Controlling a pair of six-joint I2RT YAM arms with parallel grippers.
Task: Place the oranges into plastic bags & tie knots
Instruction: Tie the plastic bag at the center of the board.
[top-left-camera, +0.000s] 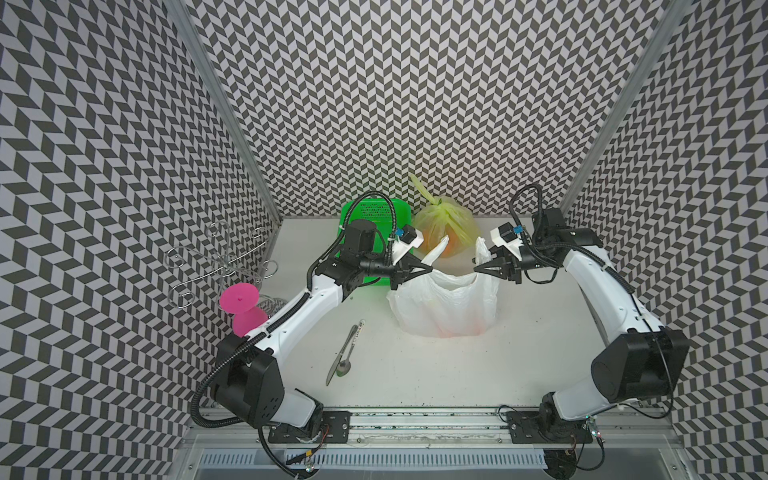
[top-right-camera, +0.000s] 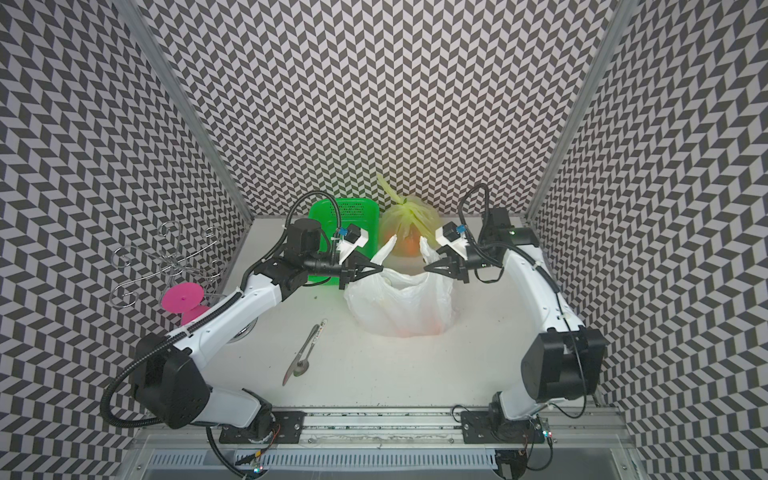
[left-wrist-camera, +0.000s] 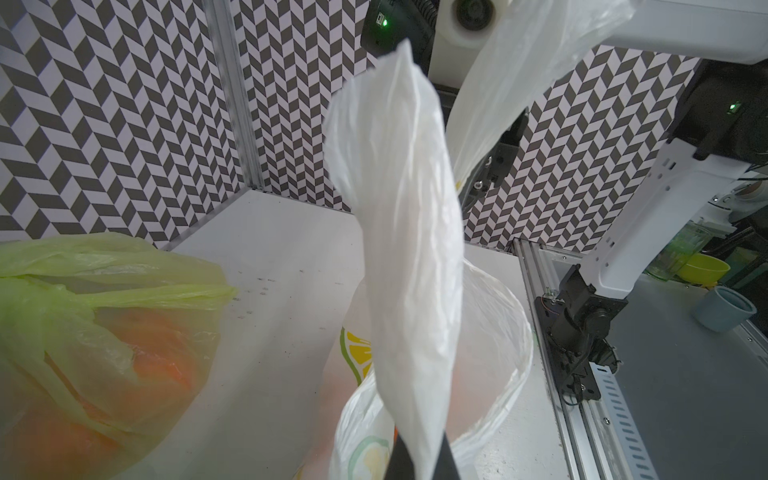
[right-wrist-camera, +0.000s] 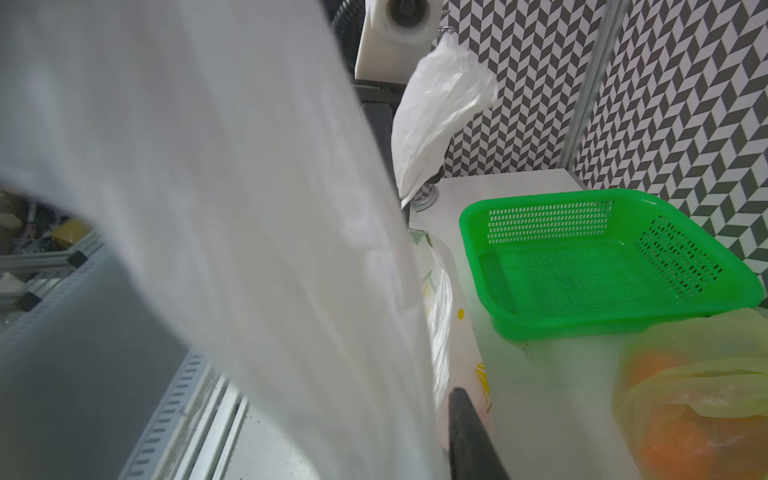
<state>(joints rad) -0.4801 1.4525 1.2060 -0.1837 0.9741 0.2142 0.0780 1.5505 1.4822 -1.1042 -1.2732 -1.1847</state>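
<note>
A handle of the white bag (top-left-camera: 444, 305) is gripped by the left tool (top-left-camera: 428, 269). The other is between the closing fingers of the right tool (top-left-camera: 476, 270).

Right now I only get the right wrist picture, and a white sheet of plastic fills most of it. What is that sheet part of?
Observer: It is one handle of the white bag, which stands with its mouth open. The right gripper is closing on that handle low down.
Operator: And the smaller white flap further off?
Observer: That is the other handle. The left gripper is shut on it, opposite the right one.
Operator: Is the yellow-green bag closed?
Observer: Yes. In both top views the yellow-green bag has its handles tied in a knot at the top.
</note>
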